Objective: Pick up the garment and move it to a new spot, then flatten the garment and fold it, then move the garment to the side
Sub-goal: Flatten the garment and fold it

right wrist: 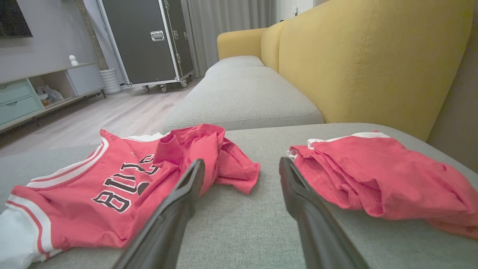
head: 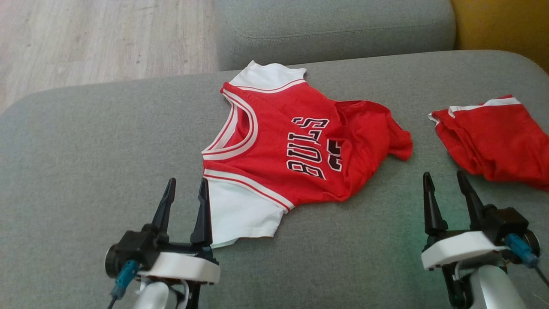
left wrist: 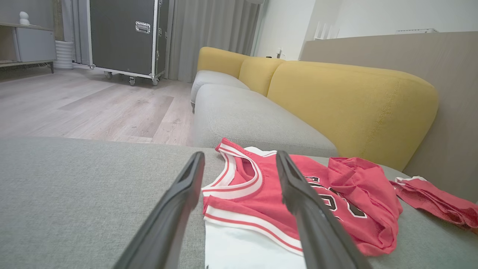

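Red jersey lies rumpled on the grey sofa cushion; left gripper, beside its white sleeve, and right gripper stand spread wide, empty.

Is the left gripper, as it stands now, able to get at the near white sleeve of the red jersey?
Probably yes. The left gripper is open and the white sleeve lies flat on the grey cushion right at its fingers, with nothing on top of it.

I see bare cushion open from nine to eleven o'clock; the jersey blocks twelve, the red shorts block two, with a clear lane between them.
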### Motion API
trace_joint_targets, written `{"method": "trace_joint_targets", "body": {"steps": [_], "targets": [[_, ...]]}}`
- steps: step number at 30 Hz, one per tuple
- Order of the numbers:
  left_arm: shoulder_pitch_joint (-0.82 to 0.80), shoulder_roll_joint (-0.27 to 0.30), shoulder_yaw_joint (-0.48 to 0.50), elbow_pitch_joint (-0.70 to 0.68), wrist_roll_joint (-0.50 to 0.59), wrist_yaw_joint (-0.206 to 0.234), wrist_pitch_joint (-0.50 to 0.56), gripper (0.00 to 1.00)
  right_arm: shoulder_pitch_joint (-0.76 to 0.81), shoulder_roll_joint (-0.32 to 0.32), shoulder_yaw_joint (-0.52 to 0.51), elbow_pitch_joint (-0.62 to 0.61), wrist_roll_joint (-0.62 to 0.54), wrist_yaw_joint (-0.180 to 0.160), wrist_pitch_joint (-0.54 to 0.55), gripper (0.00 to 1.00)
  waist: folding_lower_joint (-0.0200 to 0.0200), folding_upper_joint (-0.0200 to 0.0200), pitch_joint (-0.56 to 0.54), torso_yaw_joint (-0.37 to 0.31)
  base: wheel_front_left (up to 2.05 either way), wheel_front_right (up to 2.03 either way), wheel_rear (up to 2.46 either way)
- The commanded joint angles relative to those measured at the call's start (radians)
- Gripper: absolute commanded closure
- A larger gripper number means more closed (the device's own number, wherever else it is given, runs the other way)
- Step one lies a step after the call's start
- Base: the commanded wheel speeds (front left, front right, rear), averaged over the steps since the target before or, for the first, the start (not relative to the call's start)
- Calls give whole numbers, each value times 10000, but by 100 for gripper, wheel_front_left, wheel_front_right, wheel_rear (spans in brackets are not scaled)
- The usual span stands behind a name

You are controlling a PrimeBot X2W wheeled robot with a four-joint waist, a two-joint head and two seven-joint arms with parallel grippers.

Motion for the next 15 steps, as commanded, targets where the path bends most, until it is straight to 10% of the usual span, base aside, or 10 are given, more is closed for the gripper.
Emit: {"method": "trace_joint_targets", "body": {"steps": [1,15], "targets": [[-335,37,293,-264,103,-4,-95,0,-334,-33,320,-482,88,-7,4,0,0,-1,17,-53,0,0,0],[-674,49,-492,1148,242,-190,948,0,-275,-33,384,-881,268,-7,92,0,0,-1,161,-184,0,0,0]]}}
